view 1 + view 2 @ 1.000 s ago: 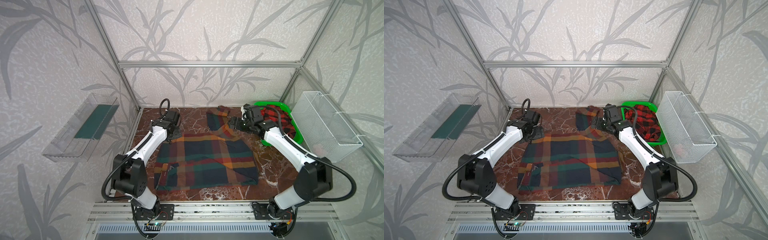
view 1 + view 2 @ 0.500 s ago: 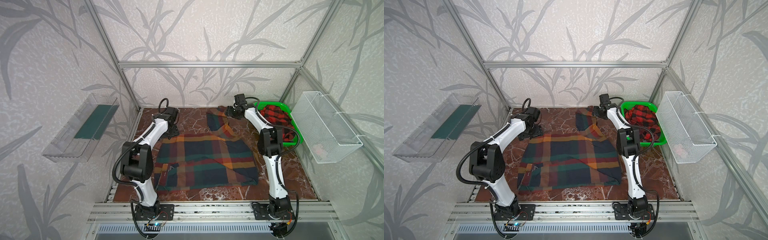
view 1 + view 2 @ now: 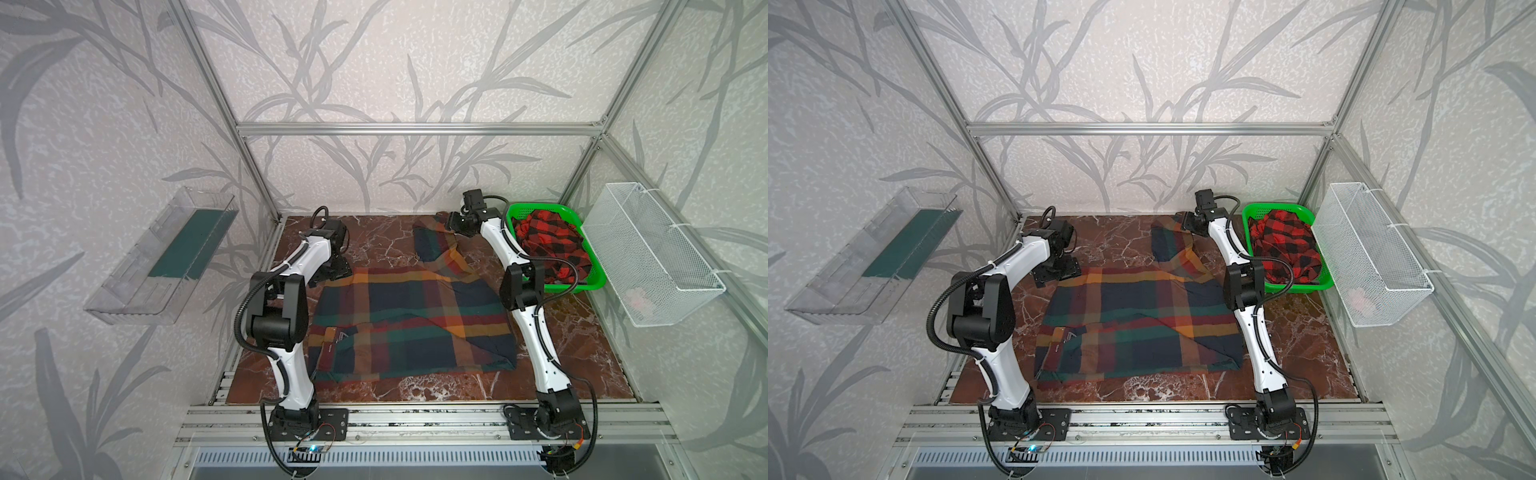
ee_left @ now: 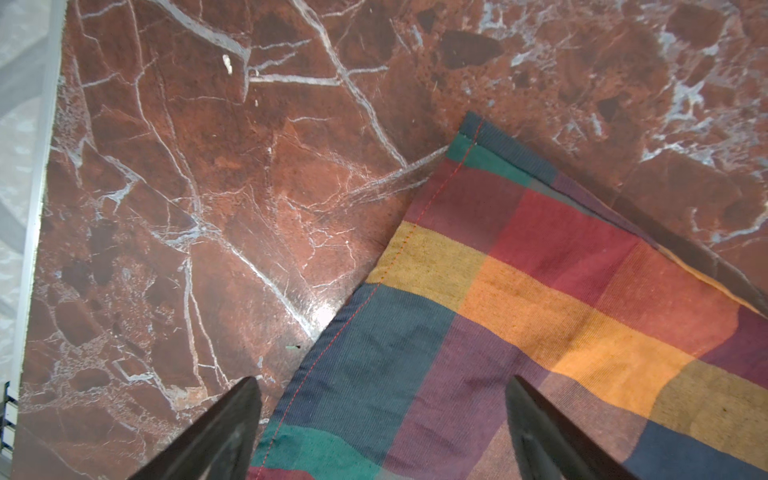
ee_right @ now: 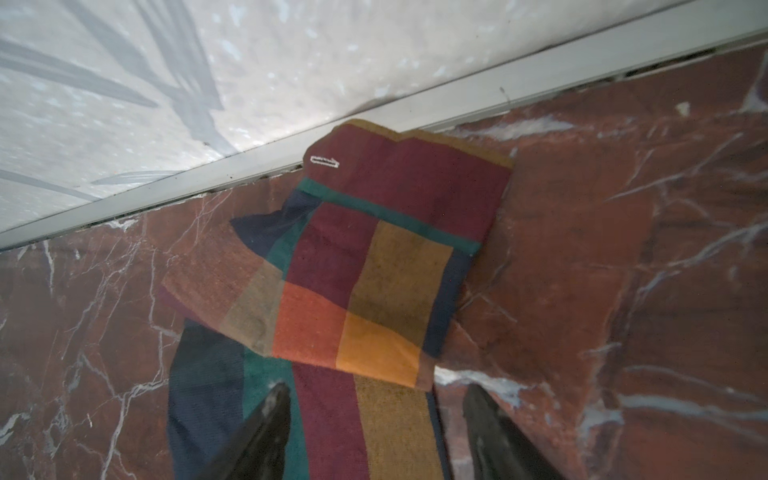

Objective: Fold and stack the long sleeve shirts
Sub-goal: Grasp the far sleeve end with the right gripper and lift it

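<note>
On the marble table (image 3: 582,332), the block-plaid shirt (image 3: 399,316) lay flat; the red-and-black check shirt (image 3: 544,237) lay heaped in the green basket (image 3: 536,206). The left gripper (image 4: 381,380) stood spread over the hem corner (image 4: 465,143), the right gripper (image 5: 376,388) spread astride the sleeve (image 5: 374,257). A shallow pinch might let cloth slip.

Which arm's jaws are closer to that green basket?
Right. The right jaws hang over the multicolored shirt, beside the green basket; the left jaws are across the table, over that shirt's far corner.
</note>
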{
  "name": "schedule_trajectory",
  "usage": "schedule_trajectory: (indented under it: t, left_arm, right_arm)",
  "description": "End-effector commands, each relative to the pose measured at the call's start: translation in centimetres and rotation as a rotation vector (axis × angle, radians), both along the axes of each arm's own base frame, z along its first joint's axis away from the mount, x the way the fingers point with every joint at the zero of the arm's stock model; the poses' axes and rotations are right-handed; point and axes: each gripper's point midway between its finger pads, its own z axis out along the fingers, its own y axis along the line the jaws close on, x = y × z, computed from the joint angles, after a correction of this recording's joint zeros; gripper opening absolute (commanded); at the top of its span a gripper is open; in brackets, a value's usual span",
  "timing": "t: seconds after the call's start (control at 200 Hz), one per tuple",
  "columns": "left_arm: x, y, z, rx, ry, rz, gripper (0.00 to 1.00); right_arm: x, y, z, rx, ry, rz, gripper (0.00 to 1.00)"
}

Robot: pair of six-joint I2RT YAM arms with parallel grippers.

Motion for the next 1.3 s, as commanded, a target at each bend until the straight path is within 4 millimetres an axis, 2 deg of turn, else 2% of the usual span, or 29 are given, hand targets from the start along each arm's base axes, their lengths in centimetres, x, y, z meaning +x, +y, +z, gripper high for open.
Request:
schedule_trajectory:
  t: [0.0,0.13,0.31,0.39,0.555,0.67,0.7,0.825,0.95,1.17,1.295]
  left_arm:
    - [0.1,-0.2,0.3,-0.039,-0.002,0.014,0.92]
    - [0.1,-0.2,0.1,-0.05,0.0,0.018,0.91]
    - [0.1,0.1,-0.1,-0.055,-0.001,0.026,0.91]
    - [0.2,0.1,-0.2,-0.063,-0.002,0.029,0.91]
    - [0.2,0.4,-0.6,-0.065,0.008,0.034,0.9]
    - [0.5,0.8,-0.7,-0.069,0.005,0.045,0.9]
    - [0.6,0.9,-0.7,-0.073,0.003,0.05,0.9]
    - [0.9,1.4,-1.3,-0.095,0.016,0.078,0.88]
    - [1.3,1.8,-1.5,-0.093,0.013,0.091,0.88]
    - [3.0,2.2,-0.5,-0.084,-0.028,0.092,0.88]
    - [4.4,1.2,-0.9,-0.137,-0.049,0.047,0.88]
  right_arm:
    - [0.6,0.4,-1.1,0.04,-0.002,0.004,0.62]
    - [1.0,1.3,-1.8,0.085,-0.015,0.019,0.57]
    - [1.2,1.5,-3.2,0.114,-0.006,0.022,0.55]
    - [1.4,1.8,-3.3,0.123,-0.018,0.03,0.47]
    - [2.0,2.2,-2.4,0.116,-0.067,0.053,0.22]
    - [2.1,2.8,0.7,0.082,-0.13,0.096,0.04]
    - [2.1,2.9,2.1,0.075,-0.157,0.107,0.0]
    - [1.8,3.6,8.1,0.031,-0.271,0.157,0.0]
    - [0.7,4.0,13.7,-0.028,-0.362,0.202,0.0]
    - [-3.2,5.6,22.4,-0.074,-0.499,0.27,0.0]
    - [-5.7,5.6,25.9,-0.043,-0.572,0.272,0.0]
